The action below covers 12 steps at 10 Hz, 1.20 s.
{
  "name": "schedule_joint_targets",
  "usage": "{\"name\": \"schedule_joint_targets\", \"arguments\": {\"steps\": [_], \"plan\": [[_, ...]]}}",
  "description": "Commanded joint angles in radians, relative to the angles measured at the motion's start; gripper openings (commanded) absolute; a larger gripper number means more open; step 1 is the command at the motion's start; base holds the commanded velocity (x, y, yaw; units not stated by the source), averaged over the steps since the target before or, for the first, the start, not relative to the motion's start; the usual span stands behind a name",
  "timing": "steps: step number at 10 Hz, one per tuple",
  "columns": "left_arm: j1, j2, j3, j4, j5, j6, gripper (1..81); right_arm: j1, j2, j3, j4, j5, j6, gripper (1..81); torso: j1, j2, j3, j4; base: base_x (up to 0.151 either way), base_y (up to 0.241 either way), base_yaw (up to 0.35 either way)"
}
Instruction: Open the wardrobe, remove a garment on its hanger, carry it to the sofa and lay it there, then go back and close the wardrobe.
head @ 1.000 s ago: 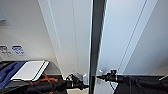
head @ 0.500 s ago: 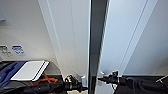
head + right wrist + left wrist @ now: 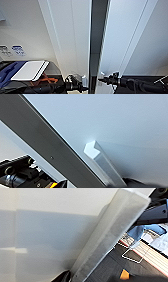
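Two pincers at wardrobe handles; doors slightly parted.

Dark floor shows low to the left of the wardrobe. On it stands a piece with a flat white top, its long edge running toward the wardrobe. Blue cloth lies just beside it on the left, touching it. Something orange pokes out from under the white top's near edge; what it is cannot be told.
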Motion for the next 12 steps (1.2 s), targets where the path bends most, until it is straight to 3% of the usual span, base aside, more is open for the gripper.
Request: {"name": "schedule_joint_targets", "arguments": {"steps": [1, 7, 12], "plan": [[-0.047, 0.099, 0.236, -0.070, -0.054, -0.008, 81.1, 0.024, 0.067, 0.195, 0.011, -0.221, 0.048, 81.1, 0.000, 0.000, 0.000, 0.000, 0.000, 0.000, 0.000], [-0.015, -0.017, 0.347, -0.067, -0.062, -0.008, 81.1, 0.009, 0.003, 0.213, 0.014, -0.221, 0.051, 81.1, 0.000, 0.000, 0.000, 0.000, 0.000, 0.000, 0.000], [0.008, -0.039, 0.367, -0.061, -0.062, -0.008, 81.1, -0.003, -0.022, 0.219, 0.009, -0.221, 0.049, 81.1, 0.001, 0.000, 0.076, 0.000, 0.000, 0.000, 0.000]]}}
